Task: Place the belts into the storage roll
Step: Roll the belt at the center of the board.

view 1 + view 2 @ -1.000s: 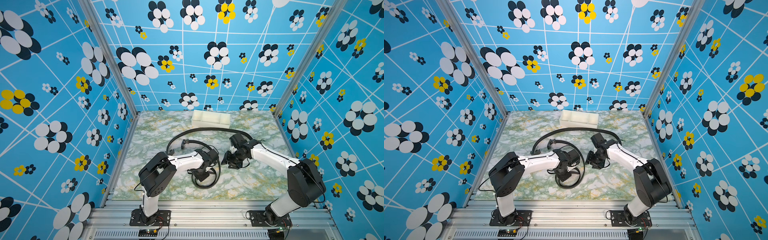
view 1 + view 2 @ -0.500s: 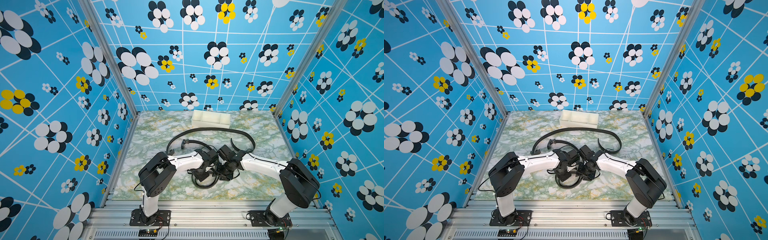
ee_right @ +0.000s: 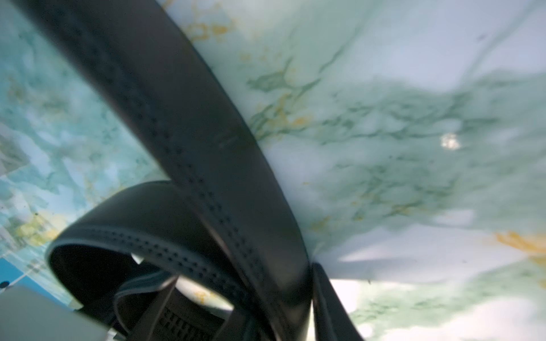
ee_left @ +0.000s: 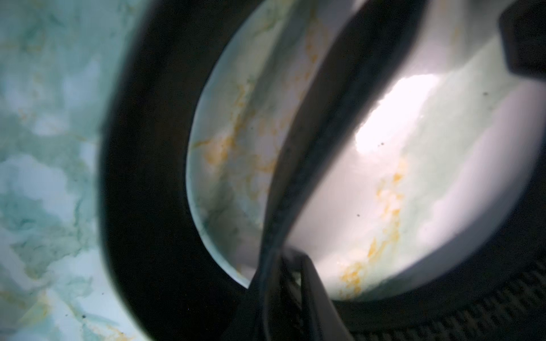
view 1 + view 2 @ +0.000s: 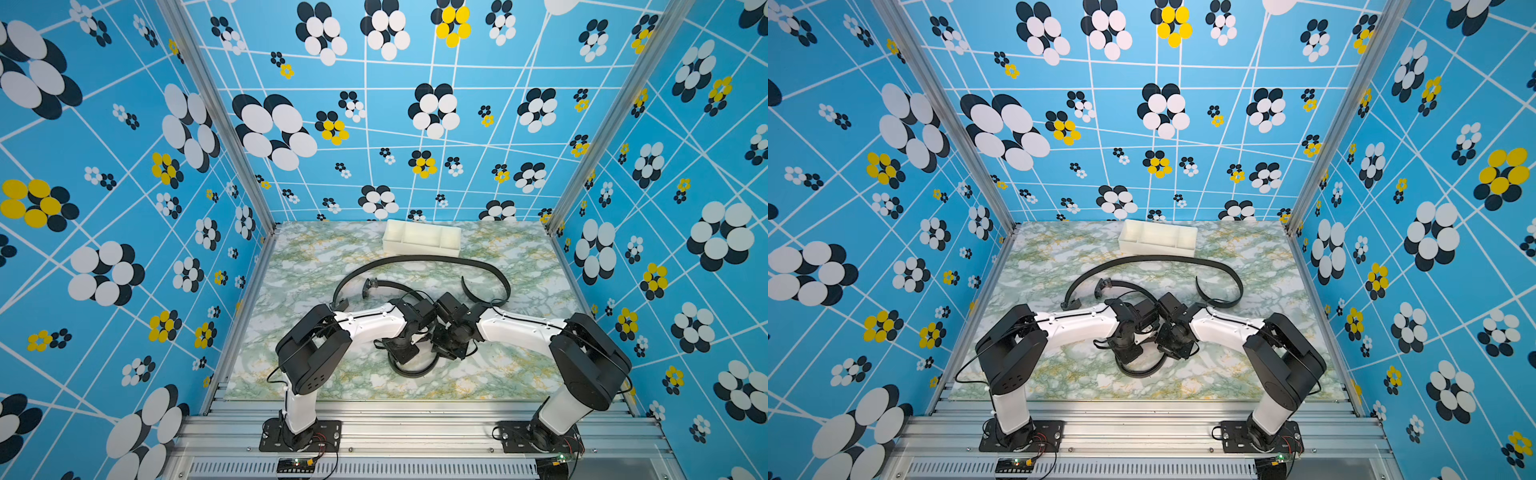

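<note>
The off-white storage box (image 5: 422,239) (image 5: 1158,239) stands at the back of the table. One black belt (image 5: 419,259) (image 5: 1154,259) lies in a wide arc in front of it. The second belt has its buckle (image 5: 370,284) behind the arms and loops near the front (image 5: 411,372) (image 5: 1140,372). Both grippers meet over that loop. The left gripper (image 5: 401,353) (image 4: 289,295) has the strap (image 4: 339,103) running into slightly parted jaws. The right gripper (image 5: 446,351) (image 3: 245,310) has the stitched strap (image 3: 206,133) against one finger (image 3: 328,301), with a gap to the other.
Patterned blue walls close in the marble table (image 5: 299,266) on three sides. An aluminium rail (image 5: 415,419) runs along the front, carrying both arm bases. The two wrists stand very close together near the table's middle front.
The right arm swung left from the long belt to the loop beside the left gripper, and its jaws narrowed around the strap. The left jaws parted a little.
</note>
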### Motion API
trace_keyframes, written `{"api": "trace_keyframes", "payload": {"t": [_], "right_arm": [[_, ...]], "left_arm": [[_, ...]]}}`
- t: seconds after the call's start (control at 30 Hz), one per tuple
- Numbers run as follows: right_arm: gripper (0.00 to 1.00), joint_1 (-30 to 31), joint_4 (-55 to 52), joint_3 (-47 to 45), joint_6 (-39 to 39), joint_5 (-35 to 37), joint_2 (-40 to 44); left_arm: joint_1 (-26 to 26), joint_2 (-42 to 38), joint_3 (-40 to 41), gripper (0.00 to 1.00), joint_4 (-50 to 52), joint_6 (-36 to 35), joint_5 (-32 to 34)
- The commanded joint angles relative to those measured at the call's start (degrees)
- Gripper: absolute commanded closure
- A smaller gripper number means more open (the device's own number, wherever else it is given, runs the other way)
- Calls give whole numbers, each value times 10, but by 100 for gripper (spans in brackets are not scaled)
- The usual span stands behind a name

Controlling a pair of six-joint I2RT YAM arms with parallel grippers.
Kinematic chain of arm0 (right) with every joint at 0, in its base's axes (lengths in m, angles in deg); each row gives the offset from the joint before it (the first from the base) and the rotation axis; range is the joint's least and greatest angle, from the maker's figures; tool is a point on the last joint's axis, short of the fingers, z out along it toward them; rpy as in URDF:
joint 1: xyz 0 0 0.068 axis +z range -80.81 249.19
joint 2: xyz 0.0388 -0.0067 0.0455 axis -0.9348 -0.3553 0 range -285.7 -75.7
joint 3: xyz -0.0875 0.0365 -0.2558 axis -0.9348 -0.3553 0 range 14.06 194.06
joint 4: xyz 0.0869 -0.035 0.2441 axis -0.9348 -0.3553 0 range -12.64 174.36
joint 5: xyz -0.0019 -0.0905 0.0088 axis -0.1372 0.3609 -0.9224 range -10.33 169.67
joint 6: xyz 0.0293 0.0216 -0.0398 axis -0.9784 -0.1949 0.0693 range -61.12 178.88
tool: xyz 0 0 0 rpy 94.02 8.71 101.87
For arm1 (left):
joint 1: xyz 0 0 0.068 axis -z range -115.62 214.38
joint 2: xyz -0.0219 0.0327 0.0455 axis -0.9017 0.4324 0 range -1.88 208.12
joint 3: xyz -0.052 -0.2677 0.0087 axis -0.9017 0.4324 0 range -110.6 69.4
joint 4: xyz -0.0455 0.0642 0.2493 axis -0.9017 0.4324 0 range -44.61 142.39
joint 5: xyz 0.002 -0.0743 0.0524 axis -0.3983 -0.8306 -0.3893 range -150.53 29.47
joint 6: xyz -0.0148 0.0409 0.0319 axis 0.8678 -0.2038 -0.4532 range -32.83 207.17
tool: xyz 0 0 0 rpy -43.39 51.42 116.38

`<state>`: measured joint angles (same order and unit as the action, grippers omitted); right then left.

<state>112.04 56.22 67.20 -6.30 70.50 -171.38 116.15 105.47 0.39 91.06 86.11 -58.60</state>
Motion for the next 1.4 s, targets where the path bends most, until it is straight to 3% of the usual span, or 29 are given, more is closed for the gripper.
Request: {"api": "trace_keyframes", "payload": {"t": [0.0, 0.13, 0.3, 0.47, 0.73, 1.03, 1.37], "right_arm": [[77, 31, -71, 0, 17, 72, -17], [82, 31, -108, 23, 44, 87, -27], [83, 31, -149, 32, 74, 109, -24], [83, 29, -162, 33, 90, 117, -26], [83, 25, -176, 50, 112, 122, -35], [82, 17, -185, 64, 119, 128, -42], [82, 14, -179, 85, 116, 117, -71]], "left_arm": [[0, 8, -5, 69, -24, 2, -36], [-4, 6, -36, 58, -15, 9, -40], [-24, -18, -77, 36, -2, 27, -48], [-62, -81, -77, 26, 3, 45, -54], [-143, -160, -53, 21, -15, 73, -26], [-218, -15, -169, 20, -11, 24, 63], [-249, 114, -300, 20, -26, -38, -23]]}}
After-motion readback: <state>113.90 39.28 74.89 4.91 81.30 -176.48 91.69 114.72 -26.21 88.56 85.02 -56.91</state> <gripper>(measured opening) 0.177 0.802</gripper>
